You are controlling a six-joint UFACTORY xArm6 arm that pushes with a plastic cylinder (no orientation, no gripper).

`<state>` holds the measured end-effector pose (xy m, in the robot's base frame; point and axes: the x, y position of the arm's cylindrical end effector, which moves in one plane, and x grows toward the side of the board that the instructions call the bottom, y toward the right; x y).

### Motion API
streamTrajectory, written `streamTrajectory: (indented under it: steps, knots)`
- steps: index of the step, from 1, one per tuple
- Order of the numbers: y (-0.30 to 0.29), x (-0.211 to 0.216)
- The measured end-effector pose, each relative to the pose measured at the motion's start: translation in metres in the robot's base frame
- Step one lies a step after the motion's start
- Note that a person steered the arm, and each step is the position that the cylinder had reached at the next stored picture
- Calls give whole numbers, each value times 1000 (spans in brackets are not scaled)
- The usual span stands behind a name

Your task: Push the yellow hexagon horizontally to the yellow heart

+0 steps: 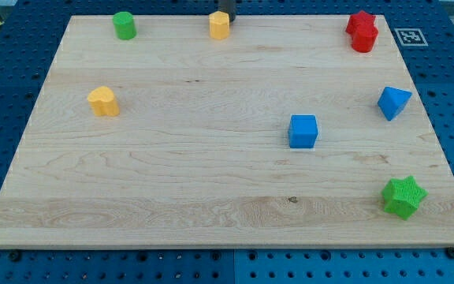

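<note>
The yellow hexagon [220,25] stands near the board's top edge, a little left of centre. The yellow heart [103,101] sits lower down, at the view's left. My tip [225,14] shows as a short dark stub at the top edge of the view, right behind the hexagon's top right side and close to touching it. The rest of the rod is out of view.
A green cylinder [124,25] is at the top left. Red blocks [362,31] stand at the top right. A blue triangle [393,102] is at the right, a blue cube [303,131] right of centre, a green star [403,196] at the bottom right. The wooden board [211,189] lies on a blue pegboard.
</note>
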<state>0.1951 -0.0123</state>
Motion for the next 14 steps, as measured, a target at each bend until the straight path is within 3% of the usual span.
streamTrajectory:
  steps: [2,9,11,13,14]
  knots:
    - [-16,23]
    - [-71,189]
    - [-111,142]
    - [-45,148]
    - [-45,155]
